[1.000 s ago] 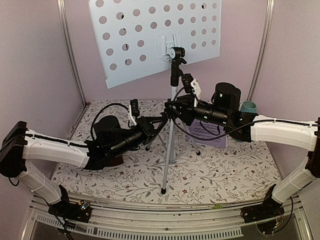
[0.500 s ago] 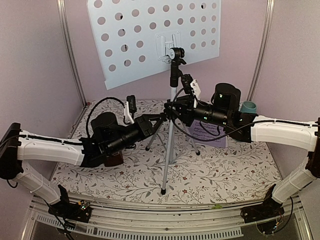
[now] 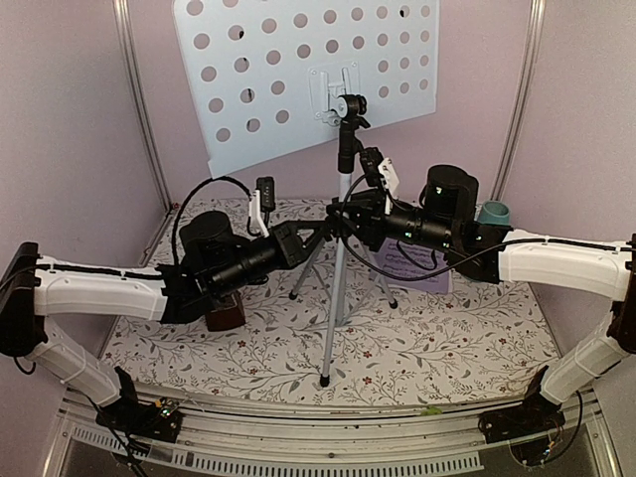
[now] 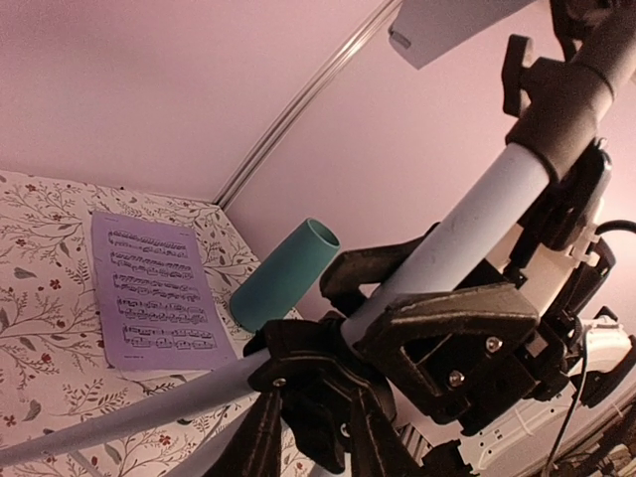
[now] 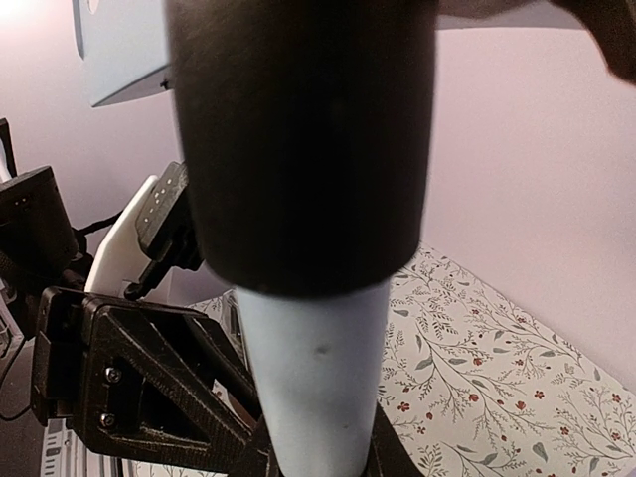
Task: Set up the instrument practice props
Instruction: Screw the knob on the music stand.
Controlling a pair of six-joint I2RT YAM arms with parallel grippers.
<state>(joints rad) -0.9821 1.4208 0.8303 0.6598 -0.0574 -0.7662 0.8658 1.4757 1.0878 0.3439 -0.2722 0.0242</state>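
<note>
Left gripper (image 3: 320, 232) was moved up to the music stand (image 3: 298, 70) hub — partly open; pole clamped by right gripper (image 3: 345, 212).

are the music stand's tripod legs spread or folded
Spread: the music stand stands upright, and its silver legs splay outward with their feet apart on the floral table.
</note>
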